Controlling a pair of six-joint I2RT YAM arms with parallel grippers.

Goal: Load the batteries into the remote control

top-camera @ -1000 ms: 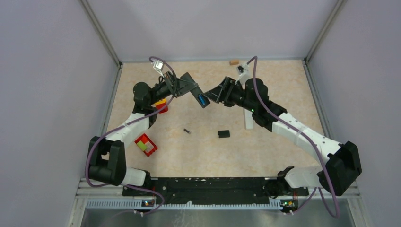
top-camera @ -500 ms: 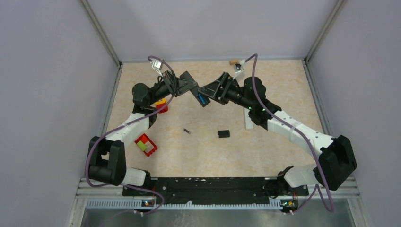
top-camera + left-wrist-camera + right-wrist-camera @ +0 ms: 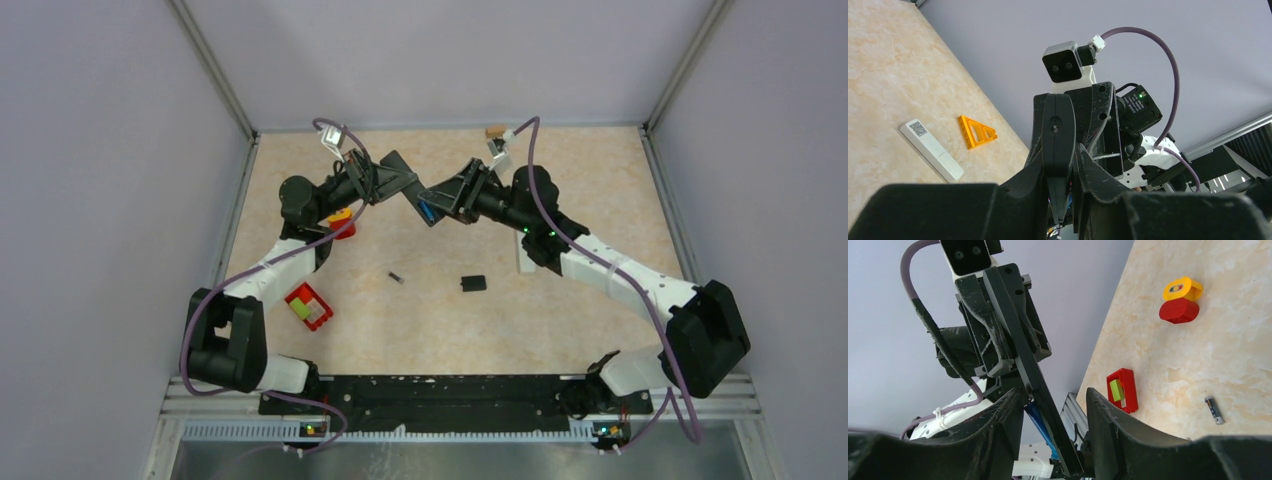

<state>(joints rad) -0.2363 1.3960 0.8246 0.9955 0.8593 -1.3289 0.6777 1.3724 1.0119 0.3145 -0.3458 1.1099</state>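
The left gripper (image 3: 398, 180) is clamped on the upper end of the remote control (image 3: 415, 198), holding it off the table (image 3: 560, 330) and slanted, its free end pointing down toward the right gripper (image 3: 447, 200); from the left wrist the remote control (image 3: 1058, 135) shows edge-on, pinched between the two fingers (image 3: 1028, 170) with no gap on either side.

The right gripper (image 3: 1054, 395) has its jaws spread; the lower end of the remote control (image 3: 1033, 375) stands in the gap between them, close against one finger (image 3: 998, 435) and clear of the other, so the jaws are around it and not gripping it.

The blue battery (image 3: 428, 212) lies against the lower end of the remote control, inside the spread of the right jaws; from the right wrist the blue battery (image 3: 1039, 424) shows as a strip along the remote's edge, near the closer finger; I cannot tell whether it is fully seated, or whether that finger touches it.

A dark battery (image 3: 396, 277) lies flat on the table below the remote control, well apart from both grippers; a black square piece (image 3: 473, 283) lies on the table to the right of it.

A red tray (image 3: 308, 306) sits well down and left of the remote control; red and yellow blocks (image 3: 340, 222) sit left of it, beside the left arm; a white bar (image 3: 931, 156) and an orange triangle (image 3: 977, 131) lie beyond it, on the right arm's side.
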